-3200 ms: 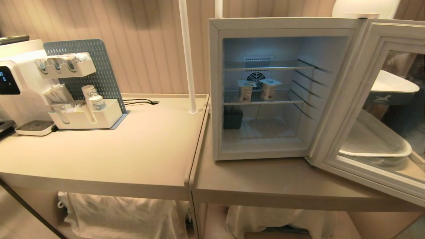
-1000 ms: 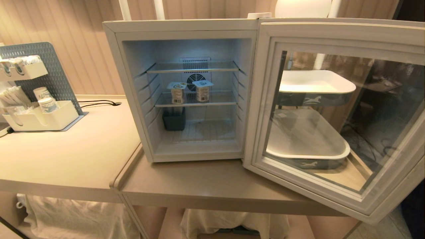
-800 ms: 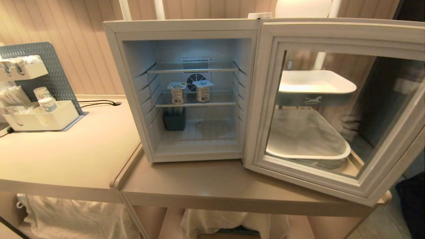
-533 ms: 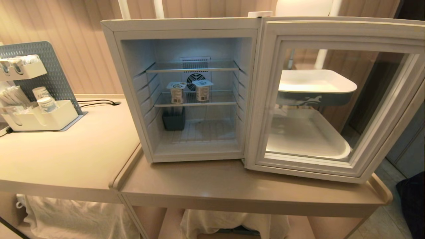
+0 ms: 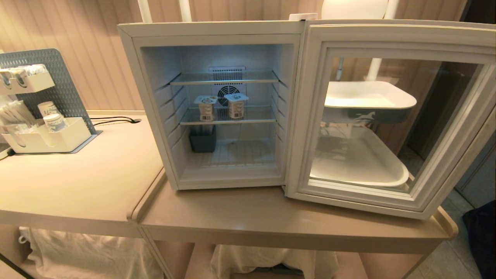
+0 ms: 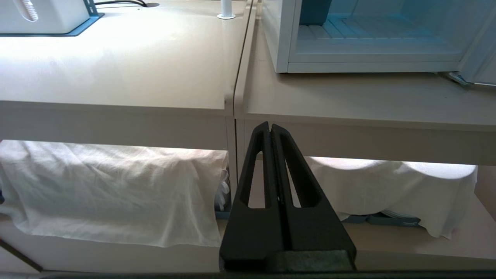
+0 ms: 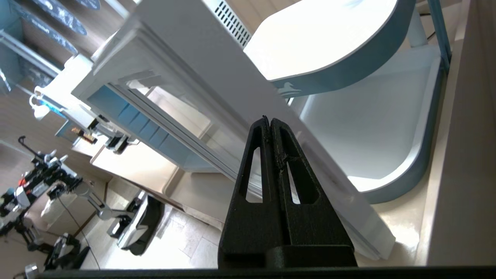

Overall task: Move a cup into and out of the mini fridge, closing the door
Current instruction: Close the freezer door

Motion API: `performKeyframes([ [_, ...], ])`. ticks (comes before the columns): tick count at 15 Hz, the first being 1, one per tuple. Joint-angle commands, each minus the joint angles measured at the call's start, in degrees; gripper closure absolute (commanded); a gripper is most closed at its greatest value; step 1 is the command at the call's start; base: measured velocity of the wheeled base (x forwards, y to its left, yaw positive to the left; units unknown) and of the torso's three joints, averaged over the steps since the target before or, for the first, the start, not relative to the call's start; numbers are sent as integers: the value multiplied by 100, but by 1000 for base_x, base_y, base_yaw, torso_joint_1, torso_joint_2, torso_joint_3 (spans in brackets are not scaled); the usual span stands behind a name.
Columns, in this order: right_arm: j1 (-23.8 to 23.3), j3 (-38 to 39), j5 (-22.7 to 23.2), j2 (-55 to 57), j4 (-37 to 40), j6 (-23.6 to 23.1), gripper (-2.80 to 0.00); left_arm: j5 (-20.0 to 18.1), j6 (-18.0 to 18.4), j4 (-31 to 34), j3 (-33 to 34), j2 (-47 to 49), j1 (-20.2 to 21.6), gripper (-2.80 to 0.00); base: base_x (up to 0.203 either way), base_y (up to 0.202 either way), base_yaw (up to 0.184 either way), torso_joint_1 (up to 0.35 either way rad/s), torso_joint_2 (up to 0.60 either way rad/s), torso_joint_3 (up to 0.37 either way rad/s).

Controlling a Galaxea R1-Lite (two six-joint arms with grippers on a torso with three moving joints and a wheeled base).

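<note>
Right claw point(image 7: 270, 120), fingers pressed together and empty, tilts up against the open door point(image 5: 391, 116); left claw point(image 6: 270, 126) likewise closed, level in front of the bench point(image 6: 348, 100).

The mini fridge point(image 5: 155, 100) at the frame's centre has a smooth white casing with a faint sheen, and thin clear glass shelves point(image 5: 224, 79) inside. Its door point(image 5: 310, 116), on the right, carries a glossy glass pane in a pale ribbed frame. The tables point(image 5: 248, 217) look like matt beige laminate (smooth, softly reflective). Crumpled white cloth point(image 5: 89, 252) hangs lower left. The perforated grey board point(image 5: 69, 89) at the left edge looks matt.
</note>
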Motion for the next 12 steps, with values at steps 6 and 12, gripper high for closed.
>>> performKeyframes([
  [6,1167,-126,51,1635,-1149,22,0,-2,-11,-7,2,0,-2,0,0,0,0,0,0,0],
  [12,1811,-254,51,2179,-1212,18,0,-2,-11,-7,2,9,-2,0,0,0,0,0,0,0],
])
